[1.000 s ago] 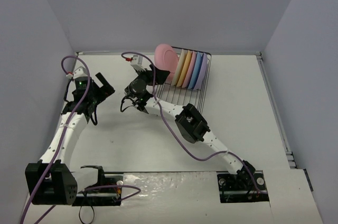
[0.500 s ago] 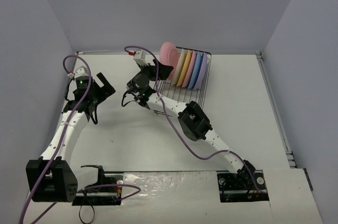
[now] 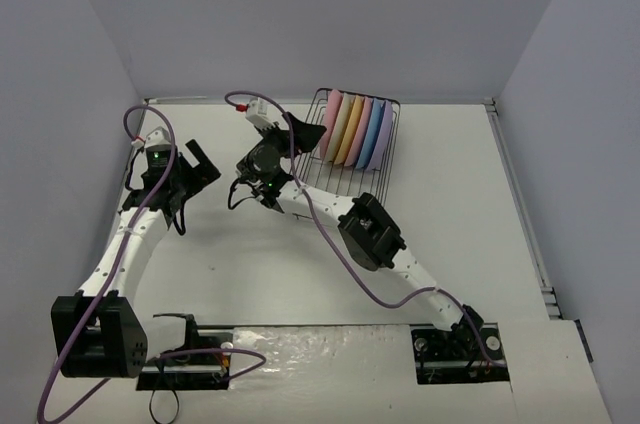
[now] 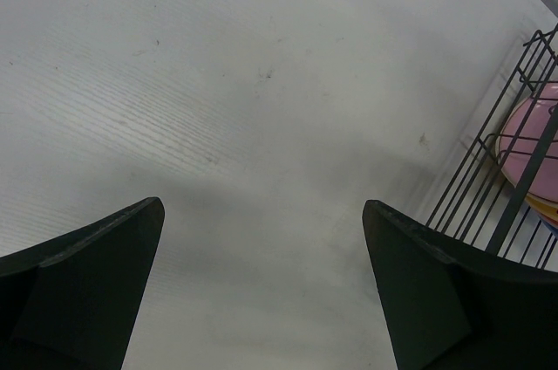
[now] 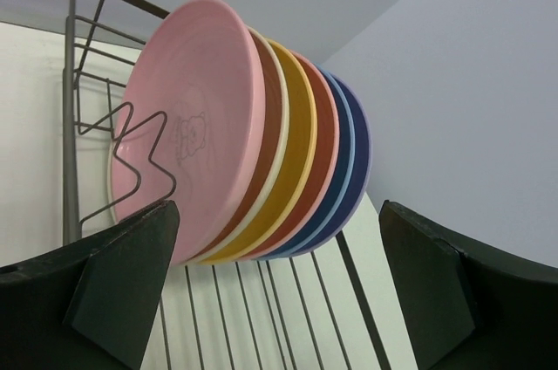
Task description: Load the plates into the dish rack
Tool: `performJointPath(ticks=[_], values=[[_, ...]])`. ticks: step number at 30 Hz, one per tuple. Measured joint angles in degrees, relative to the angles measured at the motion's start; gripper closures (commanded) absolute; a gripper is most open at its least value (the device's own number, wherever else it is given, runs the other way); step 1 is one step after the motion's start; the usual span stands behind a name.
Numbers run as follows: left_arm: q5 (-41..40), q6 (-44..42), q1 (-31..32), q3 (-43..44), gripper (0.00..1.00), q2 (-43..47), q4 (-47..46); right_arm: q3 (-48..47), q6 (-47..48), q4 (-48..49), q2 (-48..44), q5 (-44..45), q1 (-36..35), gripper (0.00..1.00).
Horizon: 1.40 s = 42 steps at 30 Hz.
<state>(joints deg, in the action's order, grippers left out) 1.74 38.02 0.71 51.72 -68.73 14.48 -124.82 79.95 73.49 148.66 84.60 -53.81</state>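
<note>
Shows the closing step: six plates (image 3: 357, 131) standing on edge in the dish rack (image 3: 333, 176), right gripper (image 5: 279, 208) facing them and left gripper (image 4: 263, 205) over the desk (image 4: 218, 82) both spread wide, empty; likely calls next only for backing clear.

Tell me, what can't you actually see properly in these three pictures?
Right wrist view: the front pink plate hides the other plates except their rims.
Left wrist view: the dish rack is cut off by the right edge.
Top external view: the right end effector covers part of the rack's left side.
</note>
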Motion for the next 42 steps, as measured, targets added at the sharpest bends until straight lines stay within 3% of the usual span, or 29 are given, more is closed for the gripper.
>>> performJointPath(ticks=[9, 15, 21, 23, 25, 27, 29, 33, 38, 42], values=[[0.4, -0.1, 0.0, 0.0, 0.03, 0.0, -0.1, -9.9, 1.2, 0.1, 1.0, 0.0, 0.7, 0.0], [0.8, -0.2, 0.0, 0.0, 0.03, -0.3, -0.2, -8.3, 6.7, -1.7, -0.5, 0.0, 6.4, 0.0], [1.3, -0.4, 0.0, 0.0, 0.03, -2.0, -0.8, -2.4, 3.4, -18.3, -6.6, -0.1, 11.8, 0.0], [1.6, -0.4, 0.0, 0.1, 0.03, -2.8, -1.0, -6.5, -5.4, -34.4, -7.4, -2.7, 12.4, 0.0], [1.9, -0.6, 0.0, 0.2, 0.03, -3.7, -1.0, -12.5, -18.7, -53.0, -8.5, -14.4, 12.6, 0.0], [1.9, -0.7, 0.0, 0.2, 0.03, -4.3, -1.0, -11.7, -32.0, -66.3, -13.8, -34.8, 13.5, 0.0], [1.9, -0.9, 0.0, 0.2, 0.03, -4.5, -1.0, -10.1, -41.4, -74.9, -19.8, -50.4, 14.6, 0.0], [2.1, -1.5, 0.0, 0.5, 0.03, -4.5, -0.9, 1.2, -59.8, -79.3, -34.8, -77.0, 21.3, 0.0], [2.9, -2.1, 0.0, 1.1, 0.03, -4.5, -0.9, 6.5, -76.5, -81.4, -41.7, -86.2, 28.2, 0.0], [3.5, -3.1, 0.0, 1.3, 0.03, -4.5, -1.0, 13.7, -86.5, -81.6, -42.5, -88.6, 27.8, 0.02]])
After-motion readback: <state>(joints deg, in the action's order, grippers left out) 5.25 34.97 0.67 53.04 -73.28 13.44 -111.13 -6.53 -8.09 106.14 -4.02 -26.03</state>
